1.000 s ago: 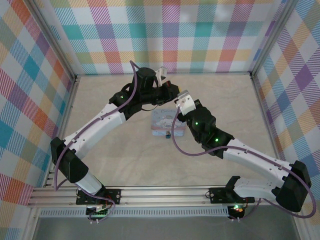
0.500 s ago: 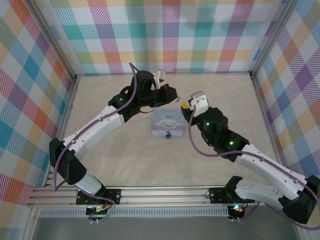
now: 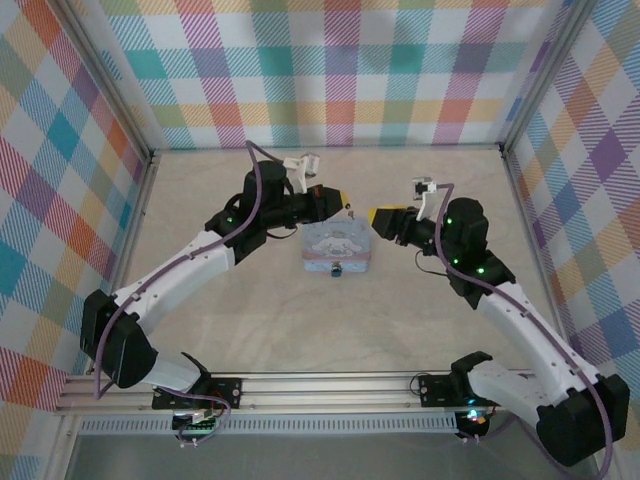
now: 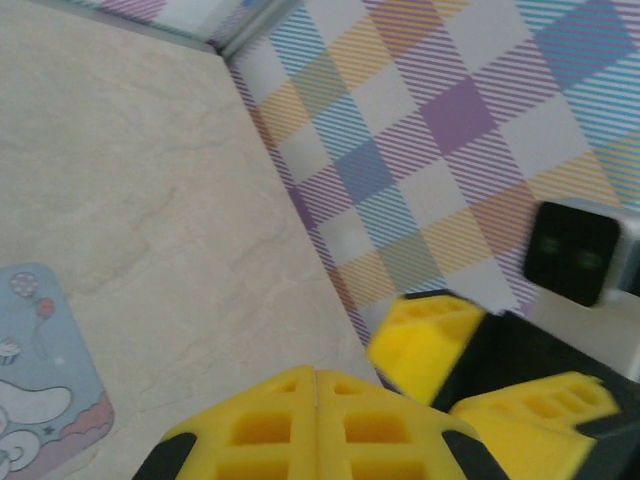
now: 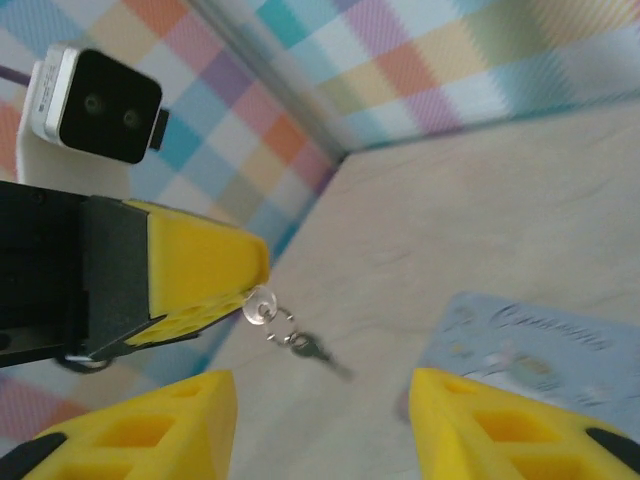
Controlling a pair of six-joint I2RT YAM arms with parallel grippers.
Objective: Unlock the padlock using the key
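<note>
Yellow right pincer [image 3: 377, 216] now off tin [image 3: 336, 243], jaws apart; left pincer [image 3: 340, 201] grips dangling key [image 5: 306, 347].

Overhead looks down; wrist cameras (close, face-to-face) share the tin [image 3: 337, 245].

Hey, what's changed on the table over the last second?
The right gripper opened and backed off to the right, away from the left gripper. The left arm shifted a little. The left gripper stays shut on the key ring, with the key dangling below. The tin and the padlock have not moved.
</note>
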